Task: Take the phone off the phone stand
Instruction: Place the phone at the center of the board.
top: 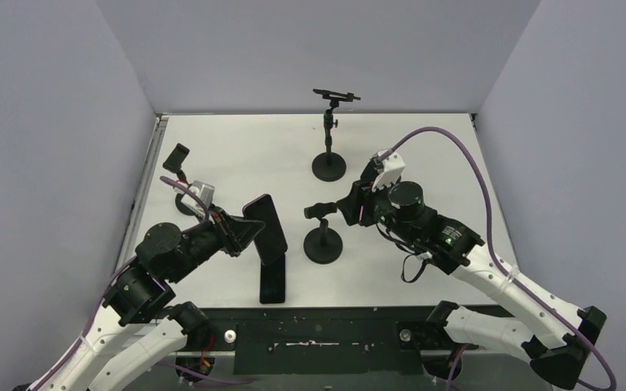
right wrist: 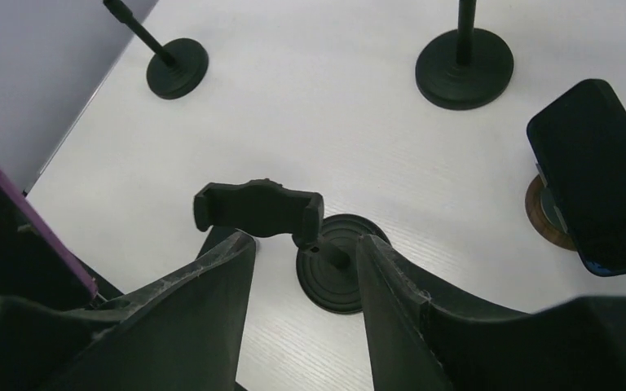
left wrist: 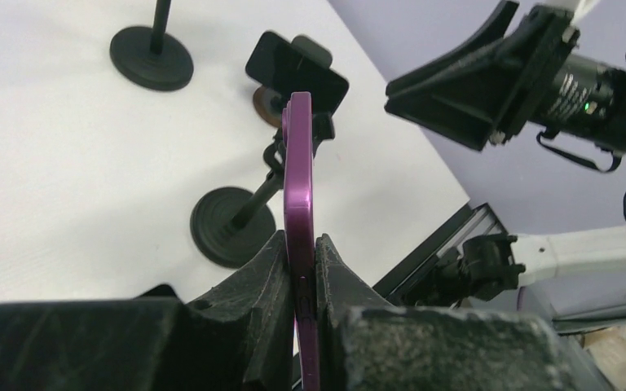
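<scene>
Clamped on just the purple phone's point(left wrist: 297, 179) long side, my left gripper point(left wrist: 301, 269) could let it pivot loose, while my right gripper point(right wrist: 306, 244) gapes empty by the centre-frame phone stand point(right wrist: 261, 210).

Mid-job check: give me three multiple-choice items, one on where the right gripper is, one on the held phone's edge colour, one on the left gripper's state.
1. The right gripper is nearest:
A the back stand
B the middle stand
C the left wall

2. The edge of the held phone is:
A white
B green
C purple

3. The left gripper is:
A shut on the phone
B open
C shut on a stand

Answers:
1 B: that stand fills the middle of the right wrist view, just past the gripper.
2 C: the left wrist view shows the purple rim edge-on.
3 A: the same view shows it clamped on the phone's two faces.
</scene>
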You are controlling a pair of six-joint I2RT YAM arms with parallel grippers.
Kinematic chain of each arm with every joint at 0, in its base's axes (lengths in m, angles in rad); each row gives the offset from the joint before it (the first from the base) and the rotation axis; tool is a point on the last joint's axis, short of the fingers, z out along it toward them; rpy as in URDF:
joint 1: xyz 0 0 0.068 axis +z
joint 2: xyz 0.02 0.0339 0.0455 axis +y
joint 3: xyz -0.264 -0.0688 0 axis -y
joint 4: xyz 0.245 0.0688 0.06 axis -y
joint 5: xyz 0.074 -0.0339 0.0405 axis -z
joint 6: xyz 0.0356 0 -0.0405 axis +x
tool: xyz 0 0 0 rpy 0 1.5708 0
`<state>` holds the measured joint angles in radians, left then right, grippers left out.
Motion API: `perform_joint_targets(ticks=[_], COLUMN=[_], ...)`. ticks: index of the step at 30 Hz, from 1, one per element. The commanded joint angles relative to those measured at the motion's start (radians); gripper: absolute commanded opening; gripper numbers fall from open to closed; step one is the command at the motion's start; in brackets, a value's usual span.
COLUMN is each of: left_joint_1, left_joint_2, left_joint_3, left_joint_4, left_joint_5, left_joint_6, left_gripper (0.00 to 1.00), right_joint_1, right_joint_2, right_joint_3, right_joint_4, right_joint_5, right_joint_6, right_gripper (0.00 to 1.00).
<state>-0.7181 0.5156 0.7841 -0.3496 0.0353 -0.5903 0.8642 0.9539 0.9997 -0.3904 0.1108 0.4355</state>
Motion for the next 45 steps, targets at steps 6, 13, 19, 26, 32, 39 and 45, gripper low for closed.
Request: perform_joint_targets(ticks=[6,13,19,26,32,39,45], left_joint_1=[0.003,0.005,0.004,0.005,0.003,0.004,0.004], left_joint_2=[-0.047,-0.085,-0.118,-0.121,-0.086,0.069,0.313], left_joint_3=[0.016,-0.029,-0.060,-0.082,-0.109,-0.119,-0.106], left_joint_4=[-0.161,-0.166,-0.154,-0.150,-0.118,-0.061,0.043], left_joint_5=[0.015,0.014,0.009,0.019,0.058,0.117,0.185], left_joint_6=[0.053,0.038,0.019,0.008,-0.006,-0.031,-0.117], left_gripper=[0.00,0.00,0.00,0.00,0.00,0.00,0.00], right_joint_1=[-0.117,-0.124,-0.127,-0.128,-0.128,-0.126,-0.125], right_joint_2=[0.090,0.149,0.175,0.200,0.170,0.091,0.000], right_joint_3=[-0.058,-0.059,-0.070,-0.067,-0.062,-0.001,0.035], right_joint_4=[0.142,0.164,0.161,0.149,0.142,0.069,-0.020], right_joint_5=[-0.221,-0.263,-0.250,-0.243,-0.212,-0.172,-0.129], right_joint_6=[0.036,0.032,0.030,0.023,0.010,-0.024,-0.038], right_gripper=[0.43,0.40,0.34,0.19,0.00,0.00,0.00])
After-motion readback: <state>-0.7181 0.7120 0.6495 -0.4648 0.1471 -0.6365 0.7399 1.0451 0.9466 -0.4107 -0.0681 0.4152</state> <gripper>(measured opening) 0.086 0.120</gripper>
